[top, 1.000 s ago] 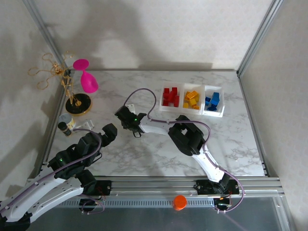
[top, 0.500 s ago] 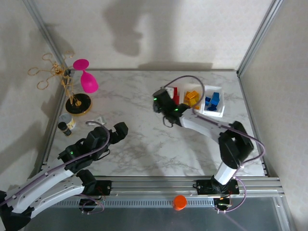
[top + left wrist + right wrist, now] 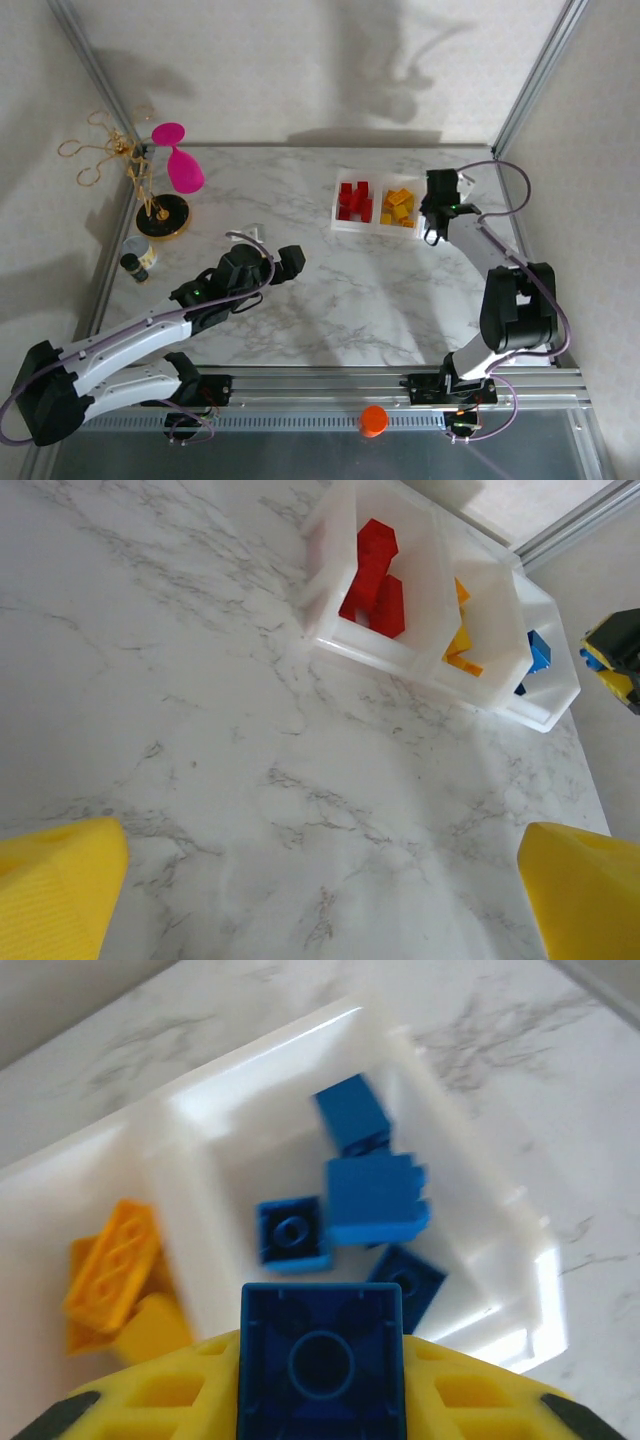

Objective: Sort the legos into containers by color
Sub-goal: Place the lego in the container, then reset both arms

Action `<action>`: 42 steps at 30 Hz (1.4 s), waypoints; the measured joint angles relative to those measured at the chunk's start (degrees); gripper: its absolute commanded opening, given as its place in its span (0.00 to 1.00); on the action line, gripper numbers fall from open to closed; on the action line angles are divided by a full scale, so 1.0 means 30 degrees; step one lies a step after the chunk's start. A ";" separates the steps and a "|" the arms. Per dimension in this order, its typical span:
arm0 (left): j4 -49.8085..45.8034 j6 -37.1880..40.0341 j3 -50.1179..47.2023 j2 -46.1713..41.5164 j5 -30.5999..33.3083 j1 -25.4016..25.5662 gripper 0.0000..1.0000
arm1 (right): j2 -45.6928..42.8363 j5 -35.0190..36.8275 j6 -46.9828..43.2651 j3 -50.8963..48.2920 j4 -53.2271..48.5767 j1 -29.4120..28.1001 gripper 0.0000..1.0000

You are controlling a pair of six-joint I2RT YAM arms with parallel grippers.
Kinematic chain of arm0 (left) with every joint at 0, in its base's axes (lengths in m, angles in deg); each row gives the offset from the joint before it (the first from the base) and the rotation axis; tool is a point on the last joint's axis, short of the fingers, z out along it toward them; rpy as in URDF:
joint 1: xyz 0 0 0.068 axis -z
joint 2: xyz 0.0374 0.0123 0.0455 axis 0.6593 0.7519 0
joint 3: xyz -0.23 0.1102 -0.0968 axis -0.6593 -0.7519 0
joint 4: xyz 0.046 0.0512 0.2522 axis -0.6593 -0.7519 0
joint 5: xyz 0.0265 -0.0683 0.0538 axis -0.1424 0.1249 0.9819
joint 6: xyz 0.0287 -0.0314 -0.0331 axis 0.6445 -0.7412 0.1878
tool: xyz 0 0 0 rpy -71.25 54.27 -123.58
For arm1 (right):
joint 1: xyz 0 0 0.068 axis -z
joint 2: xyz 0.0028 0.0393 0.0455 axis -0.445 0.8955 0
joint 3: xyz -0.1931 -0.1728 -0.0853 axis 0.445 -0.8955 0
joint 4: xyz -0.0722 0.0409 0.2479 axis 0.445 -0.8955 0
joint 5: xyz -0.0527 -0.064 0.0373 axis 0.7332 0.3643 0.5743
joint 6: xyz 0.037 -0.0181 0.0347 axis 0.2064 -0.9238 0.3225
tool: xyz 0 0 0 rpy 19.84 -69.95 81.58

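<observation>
Right gripper [image 3: 437, 215], blue lego [image 3: 320, 1352], above blue-lego bin [image 3: 270, 1057]

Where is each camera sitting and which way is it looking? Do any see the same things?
Top external: high behind the robot, looking down on the table; left arm, right arm, left gripper and right gripper show.
Left wrist: on the left arm, low, facing across the table toward the containers; its yellow fingers stand wide apart.
Right wrist: on the right arm, looking down into the containers at the blue legos; its fingers grip a blue brick.
Shared: all three see the yellow legos.
</observation>
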 measured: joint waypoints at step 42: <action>1.7988 1.0768 -0.9653 0.3942 0.8918 -1.1140 1.00 | -0.2616 0.1625 -0.9938 -1.4717 2.1638 -0.0321 0.99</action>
